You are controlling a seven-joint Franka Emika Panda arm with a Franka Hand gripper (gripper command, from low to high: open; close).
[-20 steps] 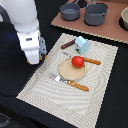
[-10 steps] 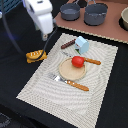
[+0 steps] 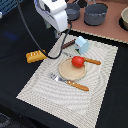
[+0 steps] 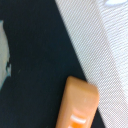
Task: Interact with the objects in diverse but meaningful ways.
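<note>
On black table, bread block (image 3: 36, 56) lying apart from raised end effector (image 3: 59, 31), gripper open

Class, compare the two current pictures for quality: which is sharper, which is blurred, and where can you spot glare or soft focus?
Exterior view: fairly sharp, evenly lit; the tomato carries a small highlight, and the robot arm looks slightly smeared. Wrist view: soft throughout, the bread block lies at the bottom edge out of focus, and the placemat's weave is blurred to a fine grain.
</note>
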